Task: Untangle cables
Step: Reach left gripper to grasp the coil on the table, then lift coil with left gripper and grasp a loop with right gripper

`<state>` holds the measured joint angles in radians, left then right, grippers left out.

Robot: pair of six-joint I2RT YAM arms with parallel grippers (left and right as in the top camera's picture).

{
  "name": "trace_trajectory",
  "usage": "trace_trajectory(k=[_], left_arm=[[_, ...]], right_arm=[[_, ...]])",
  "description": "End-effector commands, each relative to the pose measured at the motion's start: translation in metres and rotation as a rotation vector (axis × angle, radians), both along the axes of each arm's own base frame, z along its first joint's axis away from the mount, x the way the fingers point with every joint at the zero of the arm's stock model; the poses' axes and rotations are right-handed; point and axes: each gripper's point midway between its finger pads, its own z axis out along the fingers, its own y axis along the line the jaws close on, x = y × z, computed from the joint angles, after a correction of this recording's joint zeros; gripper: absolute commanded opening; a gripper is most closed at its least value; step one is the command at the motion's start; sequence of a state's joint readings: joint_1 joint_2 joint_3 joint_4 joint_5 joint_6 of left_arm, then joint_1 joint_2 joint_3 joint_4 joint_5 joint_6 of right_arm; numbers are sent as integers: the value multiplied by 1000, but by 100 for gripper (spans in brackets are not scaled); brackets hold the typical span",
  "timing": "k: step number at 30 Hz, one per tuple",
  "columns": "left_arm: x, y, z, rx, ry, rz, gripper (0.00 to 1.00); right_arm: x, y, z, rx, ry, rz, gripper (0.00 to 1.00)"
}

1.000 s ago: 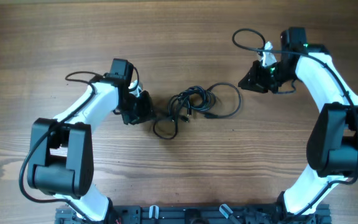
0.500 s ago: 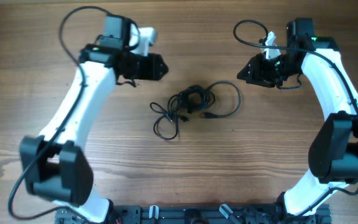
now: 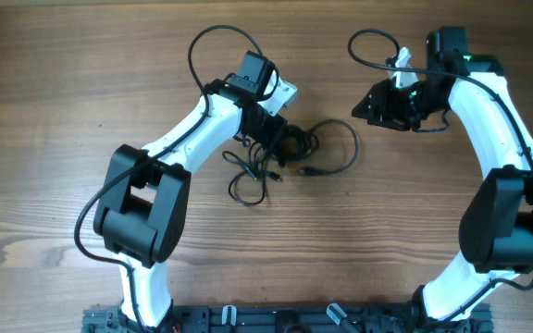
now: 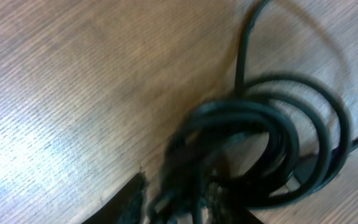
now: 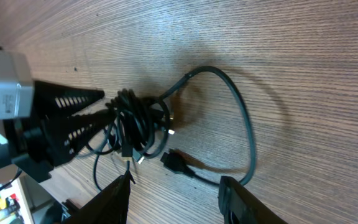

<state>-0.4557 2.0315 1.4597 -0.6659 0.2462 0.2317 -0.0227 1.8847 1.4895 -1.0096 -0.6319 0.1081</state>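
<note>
Overhead view: the cables [image 3: 290, 146] sit around the middle of the tabletop [image 3: 63, 92], a touch toward the far edge. Most of the cord is bunched into a tight little knot. One big loose loop swings out toward the right edge, and a couple of smaller loops trail off toward the near-left. A small plug [image 3: 309, 171] lies loose on the wood, just on the near side of the knot.

The left gripper [image 3: 276, 137] is right down on the far-left side of that knot. From the right wrist cam you can see its two ridged black fingers [image 5: 73, 99] pointing at the bundle with a gap between them and the knot right at their tips. The left wrist cam is super blurry, just a coil of cord in the lower right of the frame with strands running down between the jaws. So the jaws are partly spread with cord in between, but I honestly can't tell if they're actually pinching it.

The right gripper [image 3: 364, 106] hangs off to the right of the cables, closer to the far edge and well apart from the knot. Its jaws are spread with nothing in them, and the big loop lies on the tabletop in front of them.
</note>
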Motion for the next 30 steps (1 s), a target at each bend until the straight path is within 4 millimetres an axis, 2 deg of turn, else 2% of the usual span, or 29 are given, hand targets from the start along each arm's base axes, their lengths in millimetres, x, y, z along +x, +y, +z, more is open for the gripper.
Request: trace_trajectory(k=[1, 3, 4, 6, 9, 11, 14, 17, 20, 24, 27, 30], left_arm=[[-7, 5, -8, 32, 33, -5, 25], [-9, 4, -8, 24, 38, -8, 15], [-11, 0, -7, 4, 49, -15, 15], [-13, -3, -7, -14, 63, -12, 16], [-15, -1, -16, -22, 76, 31, 27], [-16, 2, -21, -18, 95, 107, 27], [-12, 5, -23, -28, 134, 275, 27], [-10, 3, -22, -61, 181, 418, 27], [-11, 1, -22, -79, 218, 510, 26], [-12, 1, -22, -107, 281, 668, 24], [-18, -3, -22, -147, 385, 832, 16], [-25, -14, -17, -203, 478, 870, 13]], right_arm=[[2, 9, 16, 19, -38, 15, 49], [1, 15, 16, 20, -39, 28, 49], [0, 18, 16, 21, -39, 36, 49], [-3, 28, 16, 24, -32, 48, 49], [-4, 52, 17, 22, -38, 77, 48], [-4, 55, 5, -79, 25, -29, 50], [-10, 80, -9, -100, 19, -5, 52], [-18, 83, -22, -118, 44, -9, 51], [-27, 81, -34, -125, 75, -9, 44], [-38, 89, -46, -125, 97, 8, 44], [-38, 93, -53, -113, 111, -14, 45], [-32, 95, -54, -101, 103, -45, 44]])
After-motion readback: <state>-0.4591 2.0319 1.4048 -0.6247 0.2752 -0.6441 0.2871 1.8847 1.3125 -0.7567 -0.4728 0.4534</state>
